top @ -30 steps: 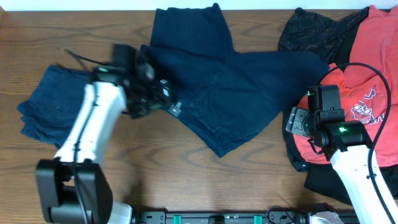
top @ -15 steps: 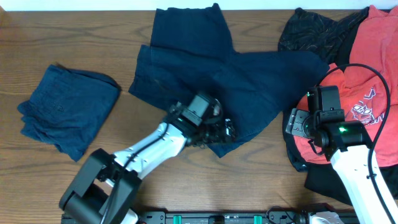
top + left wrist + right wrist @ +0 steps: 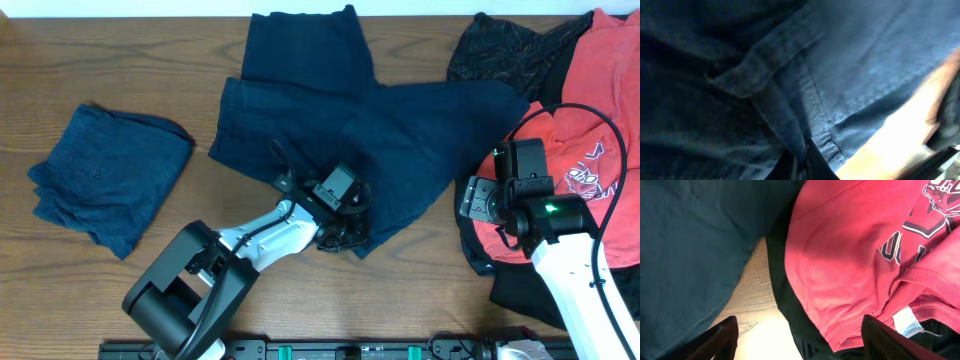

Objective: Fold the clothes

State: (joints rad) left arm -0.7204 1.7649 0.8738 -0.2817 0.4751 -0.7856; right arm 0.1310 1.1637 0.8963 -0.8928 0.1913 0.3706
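Note:
The clothes lie in three places. A big navy garment [image 3: 340, 120] is spread flat mid-table, and a folded navy piece [image 3: 105, 175] rests at the left. At the right lie a coral-red printed T-shirt [image 3: 600, 110] and a black patterned garment [image 3: 500, 50]. My left gripper [image 3: 352, 232] is at the navy garment's lower front edge. In the left wrist view my left gripper [image 3: 802, 161] is shut on a fold of the navy fabric [image 3: 780, 105] beside its stitched hem. My right gripper [image 3: 800, 345] is open over the red T-shirt's [image 3: 850, 255] lower edge, holding nothing.
The wooden table [image 3: 300, 290] shows bare between the garments and along the front. In the right wrist view, a black fabric strip [image 3: 782, 295] separates the red shirt from the navy cloth [image 3: 690, 245]. A black cable [image 3: 575, 105] loops above the right arm.
My left arm has swung from the navy garment's left side to its lower front edge, and its jaws have closed on the fabric. The right arm has stayed put.

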